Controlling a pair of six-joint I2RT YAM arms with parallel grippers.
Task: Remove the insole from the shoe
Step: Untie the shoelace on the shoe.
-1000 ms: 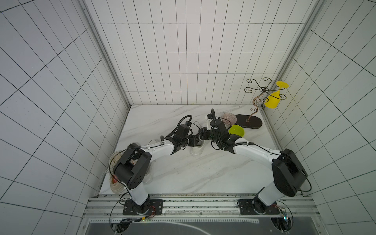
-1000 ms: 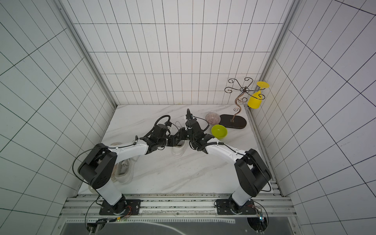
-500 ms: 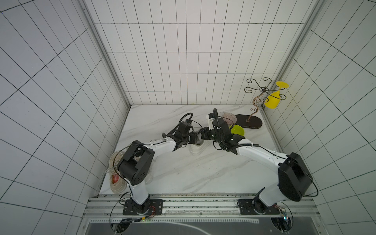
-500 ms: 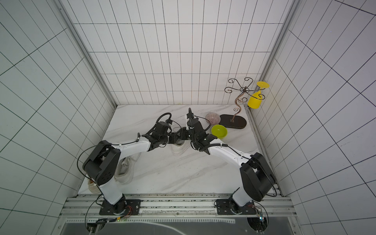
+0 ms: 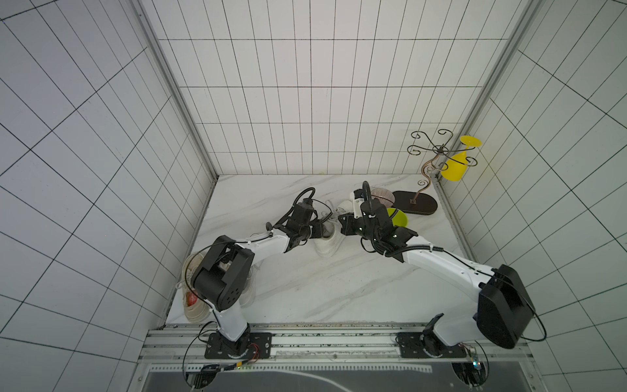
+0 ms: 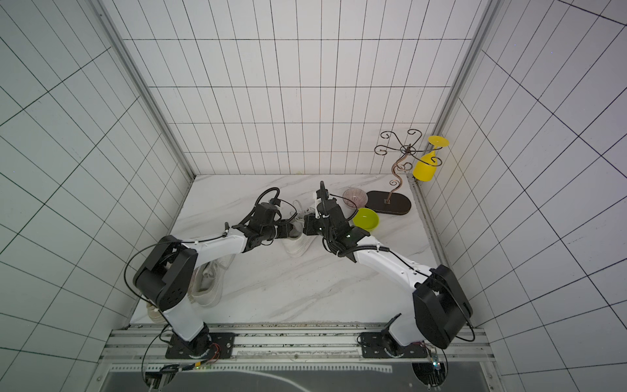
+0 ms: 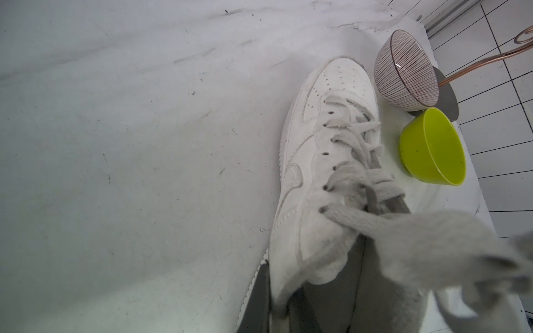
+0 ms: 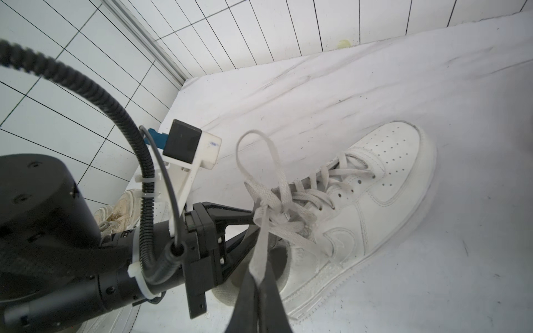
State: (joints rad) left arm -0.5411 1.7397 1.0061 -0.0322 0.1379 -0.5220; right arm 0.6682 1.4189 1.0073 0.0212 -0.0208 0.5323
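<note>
Setup step, no extraction yet: left gripper (image 8: 254, 227) clenched on collar (image 7: 291, 274) of shoe (image 5: 328, 241) (mid-table, toe toward 1 o'clock), right gripper (image 8: 258, 278) pinched a lace (image 8: 258, 245), insole hidden inside; next move likely needed a finger under the insole's heel edge, then peel out.

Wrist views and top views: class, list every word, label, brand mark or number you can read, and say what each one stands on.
No text here can be read in full.
shoe: a stitched curved logo on its side, with no letters or numbers.
left wrist camera housing: small blue print, too blurred to read.
right wrist camera housing, in a top view: dark print on white, too small to read.
</note>
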